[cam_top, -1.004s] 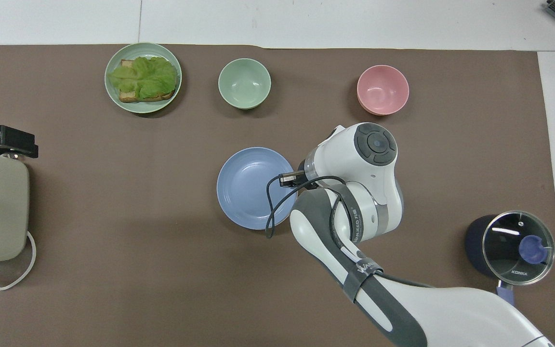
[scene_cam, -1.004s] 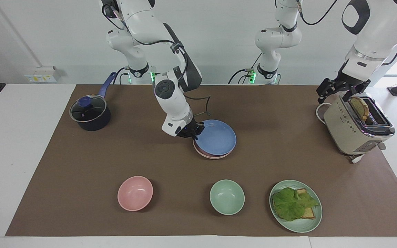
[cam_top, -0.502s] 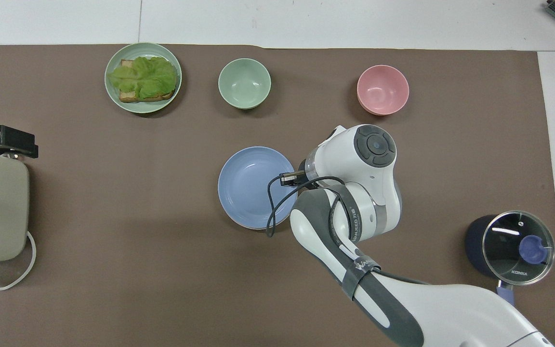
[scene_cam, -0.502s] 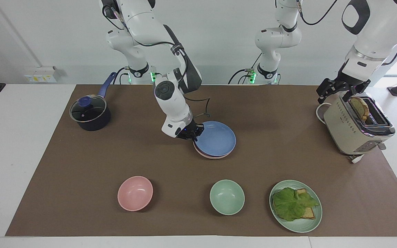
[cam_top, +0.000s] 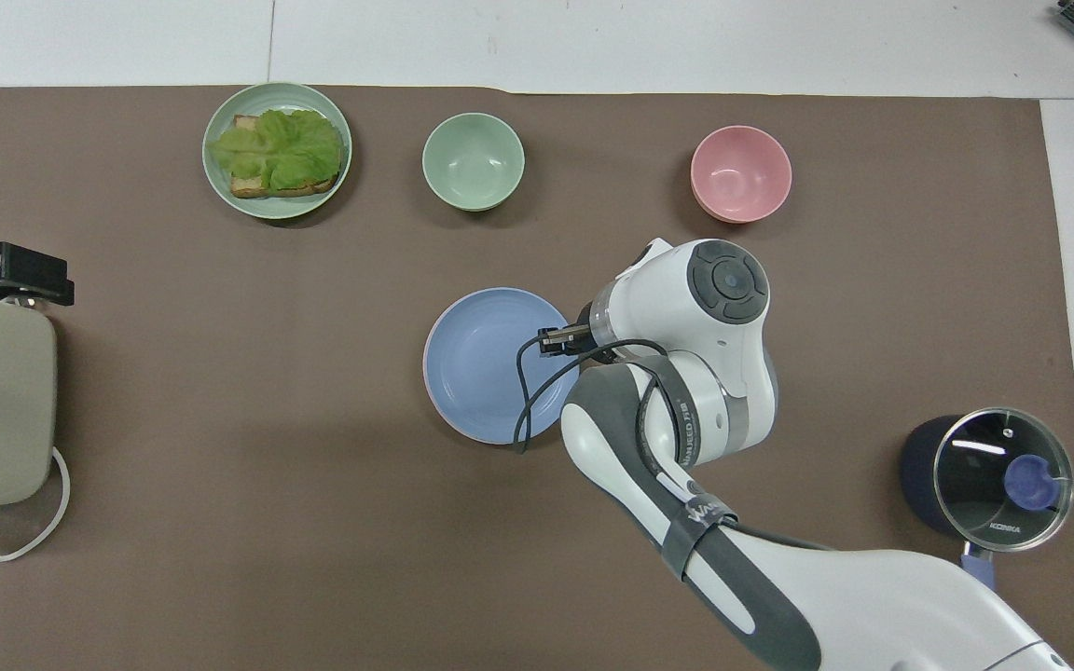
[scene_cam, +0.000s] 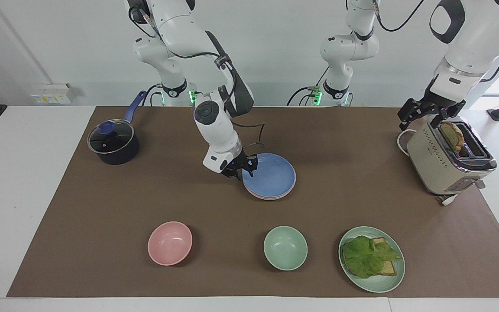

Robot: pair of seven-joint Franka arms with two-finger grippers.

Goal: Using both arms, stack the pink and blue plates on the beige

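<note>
The blue plate (scene_cam: 269, 175) lies on top of a stack in the middle of the brown mat (scene_cam: 80, 208), nearer to the robots than the green bowl (scene_cam: 285, 248). Under it a thin pink plate (scene_cam: 271, 197) shows only as a rim; whether a beige plate lies lowest cannot be made out. Such plates look light, stiff and smooth, so a pinch on the raised rim is the only real hold, and a smooth rim may slip if tilted.

The right gripper (scene_cam: 241, 170) sits at the blue plate's rim on the side toward the right arm's end of the table, its fingers parted around the edge and seemingly letting go. The left gripper (scene_cam: 427, 113) waits with its fingers spread above the toaster (scene_cam: 444, 167), which holds a slice of bread.

Compared with a second ago, the blue plate has settled flat and squarely onto the pink one, where it was earlier tipped up and offset. The right gripper, then clamped on the rim, has loosened. The left arm has not moved. By the look of it the stacking is close to done.
</note>
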